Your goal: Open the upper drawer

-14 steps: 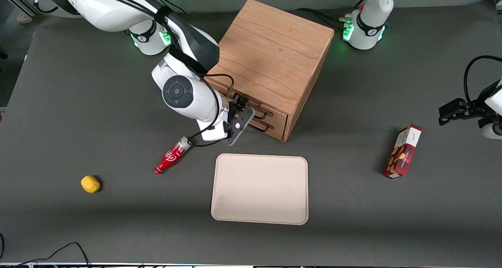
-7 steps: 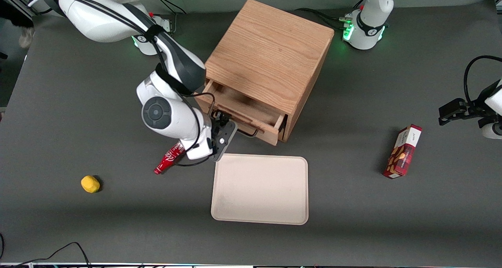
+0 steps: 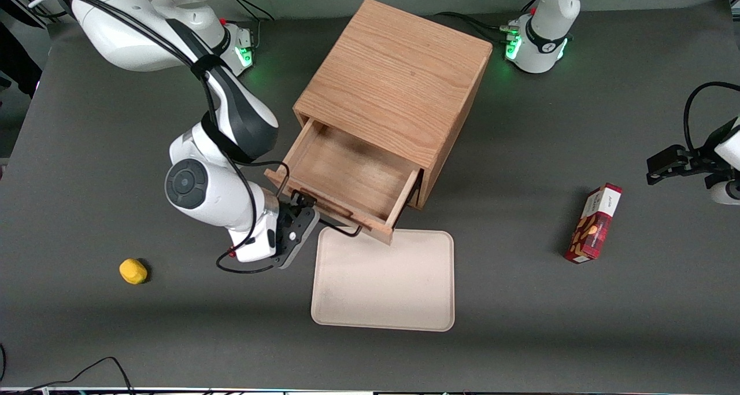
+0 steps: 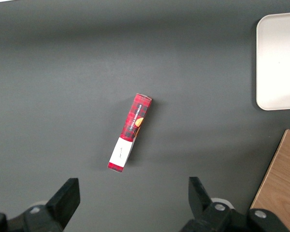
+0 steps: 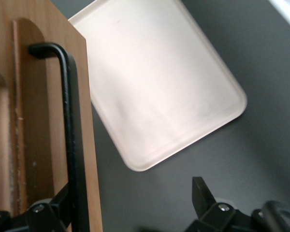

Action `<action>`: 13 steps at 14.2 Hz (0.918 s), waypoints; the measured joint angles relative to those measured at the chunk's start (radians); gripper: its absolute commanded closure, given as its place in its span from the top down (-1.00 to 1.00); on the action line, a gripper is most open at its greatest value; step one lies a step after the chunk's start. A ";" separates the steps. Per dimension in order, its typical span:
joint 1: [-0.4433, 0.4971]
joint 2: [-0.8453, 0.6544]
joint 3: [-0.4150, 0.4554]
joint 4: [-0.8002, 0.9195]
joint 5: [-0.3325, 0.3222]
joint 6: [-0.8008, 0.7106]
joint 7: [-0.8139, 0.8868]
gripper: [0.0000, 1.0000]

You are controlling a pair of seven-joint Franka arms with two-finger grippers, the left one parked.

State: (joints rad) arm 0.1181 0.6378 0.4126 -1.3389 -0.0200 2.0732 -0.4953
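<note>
Close in front of the drawn-out drawer, the right arm's pincer sits well above the dark grey worktop, at one end of the thin black wire handle. Its two fingers are spread wide. In the right wrist view the pincer has the handle's bar running just beside one black finger, while the other finger stands well apart from it over bare worktop.

The handle belongs to the upper drawer, a shallow tray of light oak that stands far out of the boxy oak cabinet, with its bare wooden floor showing. The cabinet stands near the worktop's edge farthest from the front camera, about midway along it.

A corner of the drawer's front panel reaches over the rim of the flat cream rectangular tray, which lies nearer the front camera.

A small yellow rounded lump lies toward the working arm's end of the worktop, well apart from the pincer. A red patterned carton lies toward the parked arm's end.
</note>
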 measured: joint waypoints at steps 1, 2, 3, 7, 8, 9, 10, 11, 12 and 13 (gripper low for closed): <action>-0.001 0.001 -0.003 0.003 -0.003 0.034 -0.003 1.00; 0.000 0.001 -0.010 0.006 -0.004 0.061 -0.004 1.00; 0.000 0.001 -0.021 0.009 -0.005 0.083 -0.005 1.00; -0.003 0.010 -0.057 0.031 -0.005 0.153 -0.017 1.00; -0.004 0.012 -0.062 0.036 -0.005 0.164 -0.024 1.00; -0.006 0.015 -0.064 0.042 -0.005 0.165 -0.025 1.00; -0.009 0.016 -0.064 0.048 -0.005 0.165 -0.025 1.00; -0.011 0.016 -0.064 0.056 -0.005 0.166 -0.025 1.00; -0.016 0.015 -0.063 0.070 -0.001 0.166 -0.025 1.00; -0.026 0.009 -0.063 0.085 0.008 0.162 -0.024 1.00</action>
State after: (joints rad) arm 0.0921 0.6466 0.3498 -1.2543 -0.0122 2.2357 -0.5196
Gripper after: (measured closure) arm 0.000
